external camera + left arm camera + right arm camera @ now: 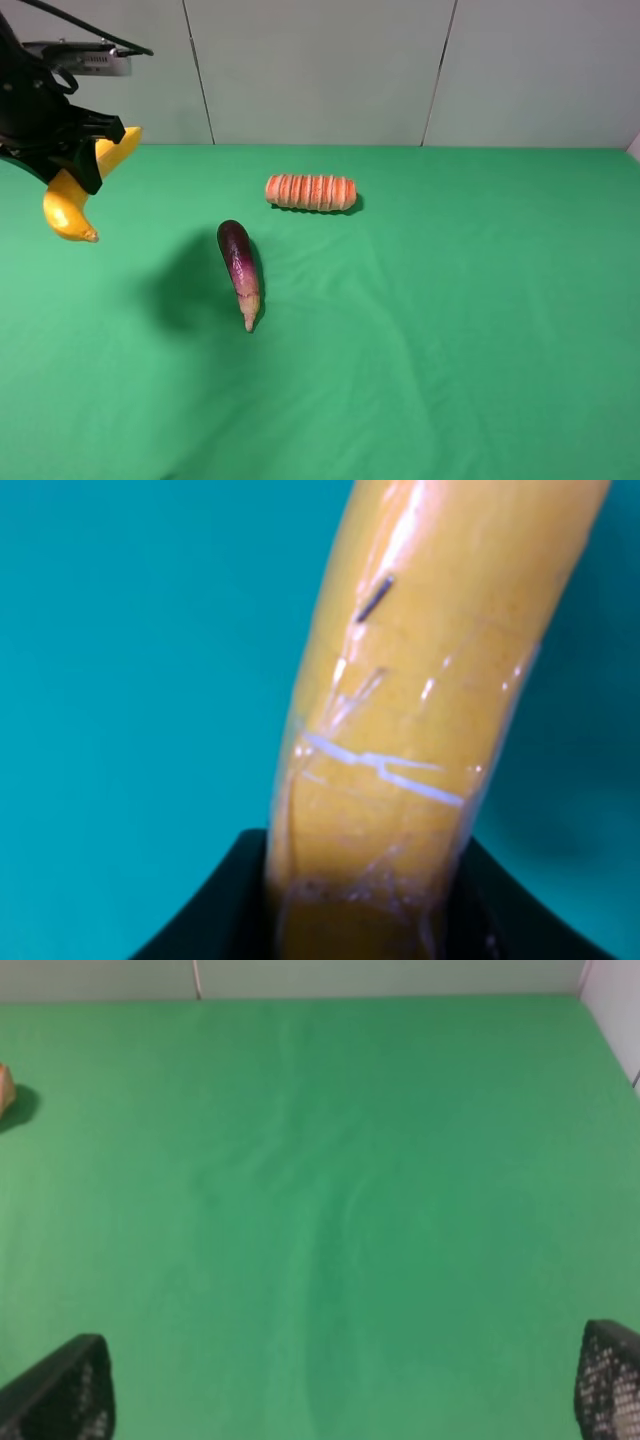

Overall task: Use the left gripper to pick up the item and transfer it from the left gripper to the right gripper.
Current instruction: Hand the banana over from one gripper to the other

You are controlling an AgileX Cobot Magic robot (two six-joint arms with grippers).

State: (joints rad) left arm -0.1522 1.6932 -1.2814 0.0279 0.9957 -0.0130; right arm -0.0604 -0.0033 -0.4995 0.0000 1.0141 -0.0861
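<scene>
View from my remote station: the left gripper [82,160], a black two-fingered claw on a black jointed arm, is clamping the curved yellow banana [64,207] about its middle. It is hanging clear above the green cloth-covered table [450,350] at the far left edge of the high view, and a soft shadow is lying on the cloth beneath it. In the left wrist view the black fingers [215,915] are pressing both flanks of the banana's glossy, scuffed skin, and a long bare stretch is projecting beyond them. The right gripper [335,1400], a black claw with mesh-textured pads, is standing wide apart and empty. It is showing only in its own wrist view, looking down on bare cloth. The purple eggplant [240,265] and the ridged orange roll [311,192] are lying untouched near the table's centre, well apart from both claws. I am judging the pick-up complete and the hand-over not yet begun. The next move is calling for me to bring both arms toward the middle, offering the banana's free end between the right jaws. The right claw should be gripping firmly before the left lets go, since the slick skin may be prone to slipping.
</scene>
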